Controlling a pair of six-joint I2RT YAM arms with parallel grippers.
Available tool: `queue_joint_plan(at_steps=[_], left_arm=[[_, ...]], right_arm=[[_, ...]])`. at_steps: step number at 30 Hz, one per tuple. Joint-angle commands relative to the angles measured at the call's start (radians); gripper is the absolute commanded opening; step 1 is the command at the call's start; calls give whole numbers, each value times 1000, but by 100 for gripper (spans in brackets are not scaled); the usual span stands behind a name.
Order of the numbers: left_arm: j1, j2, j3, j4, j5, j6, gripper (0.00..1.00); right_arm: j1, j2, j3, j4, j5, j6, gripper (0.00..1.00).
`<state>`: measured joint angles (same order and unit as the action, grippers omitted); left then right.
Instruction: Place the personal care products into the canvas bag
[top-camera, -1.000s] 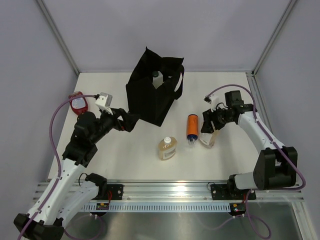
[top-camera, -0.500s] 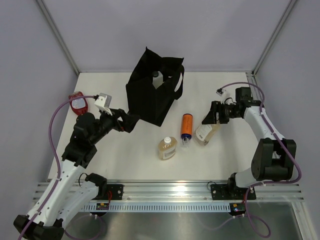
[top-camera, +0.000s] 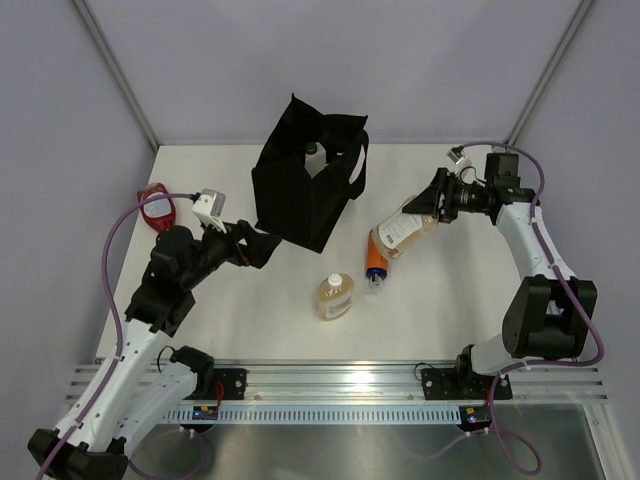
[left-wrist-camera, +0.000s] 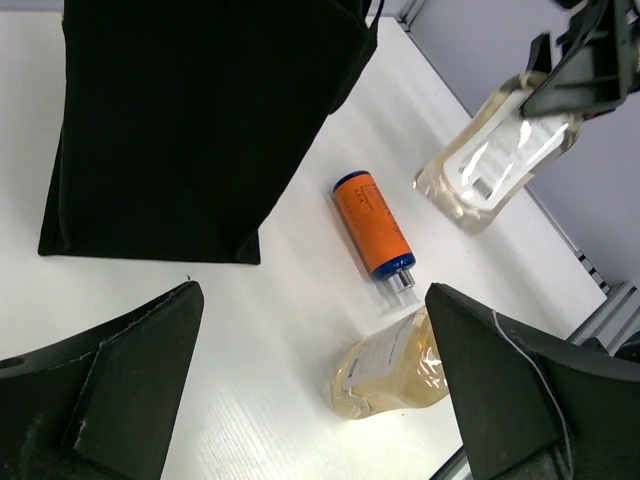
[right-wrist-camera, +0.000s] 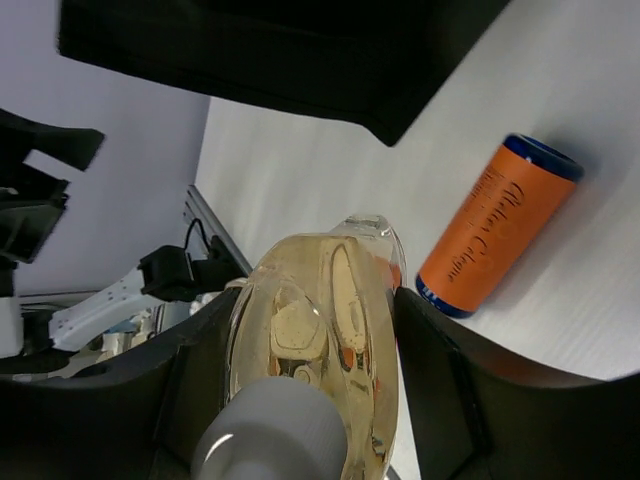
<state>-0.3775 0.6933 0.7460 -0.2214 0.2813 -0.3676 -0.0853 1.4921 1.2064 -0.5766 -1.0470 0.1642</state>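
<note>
Pinching a tilted amber-liquid bottle (top-camera: 398, 232) aloft near the orange cylinder bottle (top-camera: 374, 258): right gripper (top-camera: 424, 212). Left gripper (top-camera: 260, 246) spread wide beside the black canvas bag (top-camera: 300, 195).

Bag (left-wrist-camera: 200, 120) top cropped by left wrist view's upper edge; amber bottle (right-wrist-camera: 310, 300) cap blurred, cut at right wrist view's bottom; red container (top-camera: 150, 208) partly behind cable (top-camera: 108, 250).

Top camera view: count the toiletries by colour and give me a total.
Amber bottles: 2, one on the table at, one in the right gripper at
Orange bottle: 1
Red container: 1
Dark-capped white bottle in the black bag: 1
Total: 5
</note>
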Motion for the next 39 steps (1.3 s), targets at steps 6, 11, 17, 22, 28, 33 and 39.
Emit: queue_joint_plan(at_steps=[6, 11, 17, 22, 28, 33, 39], left_arm=[[2, 18, -20, 62, 22, -50, 99], [2, 52, -10, 88, 27, -80, 99], [2, 89, -16, 106, 36, -99, 99], [2, 112, -4, 91, 44, -103, 99], [2, 115, 9, 65, 24, -106, 99], [2, 117, 32, 27, -13, -97, 99], [2, 115, 32, 7, -51, -83, 99]], right_arm=[[7, 37, 238, 441, -263, 501, 0], [45, 117, 353, 789, -255, 813, 0], [180, 315, 630, 1024, -199, 1072, 0], [257, 577, 976, 1034, -110, 1170, 0], [349, 758, 1243, 886, 5, 1026, 0], [367, 848, 1340, 742, 85, 813, 0], [392, 820, 1354, 451, 142, 329, 0]])
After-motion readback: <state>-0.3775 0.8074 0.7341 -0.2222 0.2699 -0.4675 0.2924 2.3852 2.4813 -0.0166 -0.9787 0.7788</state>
